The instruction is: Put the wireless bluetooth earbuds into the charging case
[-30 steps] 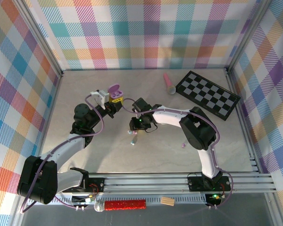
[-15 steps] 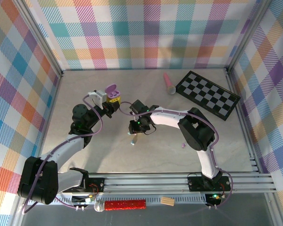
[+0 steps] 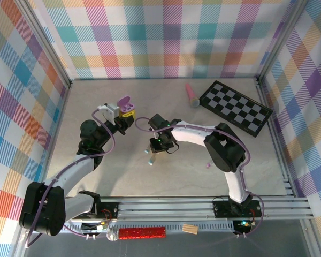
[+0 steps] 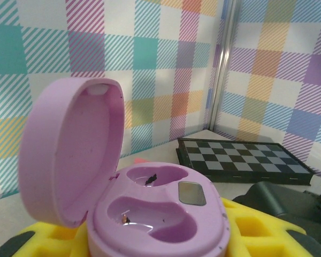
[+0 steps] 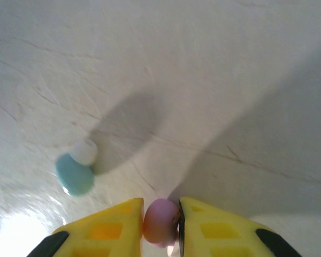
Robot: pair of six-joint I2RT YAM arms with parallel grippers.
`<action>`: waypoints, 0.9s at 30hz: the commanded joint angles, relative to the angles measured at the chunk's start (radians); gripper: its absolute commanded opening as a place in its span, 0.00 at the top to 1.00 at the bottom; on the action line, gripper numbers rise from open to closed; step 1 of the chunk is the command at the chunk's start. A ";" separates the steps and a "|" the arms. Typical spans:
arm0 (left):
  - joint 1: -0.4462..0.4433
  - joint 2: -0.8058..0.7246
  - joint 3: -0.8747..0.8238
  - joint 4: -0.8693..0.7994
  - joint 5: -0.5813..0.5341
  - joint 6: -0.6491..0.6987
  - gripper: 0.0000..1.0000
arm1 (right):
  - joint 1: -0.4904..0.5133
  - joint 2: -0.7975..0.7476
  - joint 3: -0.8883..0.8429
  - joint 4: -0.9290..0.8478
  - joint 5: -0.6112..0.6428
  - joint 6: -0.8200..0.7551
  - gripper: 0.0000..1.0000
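The purple charging case (image 4: 166, 214) sits between my left gripper's (image 4: 160, 243) yellow fingers (image 4: 257, 235), which are shut on it; its lid (image 4: 69, 150) stands open and both wells look unfilled. In the top view the case (image 3: 127, 104) is held above the table at the left gripper (image 3: 123, 113). My right gripper (image 5: 160, 222) is part open around a small purple earbud (image 5: 160, 218) just above the table. A mint earbud (image 5: 75, 172) with a white tip lies to its left. From above, the right gripper (image 3: 154, 145) points down beside that bud (image 3: 151, 160).
A black-and-white chessboard (image 3: 235, 107) lies at the back right, with a pink toy microphone (image 3: 191, 95) beside it. A single pink earbud (image 3: 207, 166) rests near the right arm. The chessboard (image 4: 241, 160) is also behind the case in the left wrist view.
The right jaws have partly closed around the purple earbud. The left arm has shifted slightly left with the case.
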 commanded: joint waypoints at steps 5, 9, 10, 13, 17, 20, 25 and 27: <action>0.030 -0.039 -0.011 0.030 0.012 -0.017 0.61 | -0.077 -0.110 -0.146 -0.067 0.044 -0.089 0.77; 0.034 -0.053 -0.012 0.016 0.011 -0.014 0.61 | -0.091 -0.143 -0.180 -0.095 0.099 -0.119 0.77; 0.034 -0.054 -0.014 0.015 0.010 -0.014 0.61 | -0.091 -0.143 -0.178 -0.107 0.114 -0.127 0.76; 0.036 -0.058 -0.017 0.020 0.005 -0.014 0.61 | -0.089 -0.129 -0.163 -0.139 0.176 -0.143 0.73; 0.058 -0.051 -0.016 0.019 0.011 -0.022 0.61 | -0.086 -0.151 -0.144 -0.168 0.241 -0.146 0.65; 0.074 -0.044 -0.001 0.012 0.028 -0.026 0.61 | -0.079 -0.168 -0.133 -0.183 0.271 -0.142 0.58; 0.084 -0.038 0.004 0.016 0.034 -0.031 0.61 | -0.023 -0.182 -0.107 -0.218 0.363 -0.102 0.50; 0.086 -0.038 0.001 0.021 0.033 -0.034 0.61 | 0.020 -0.173 -0.087 -0.238 0.443 -0.089 0.49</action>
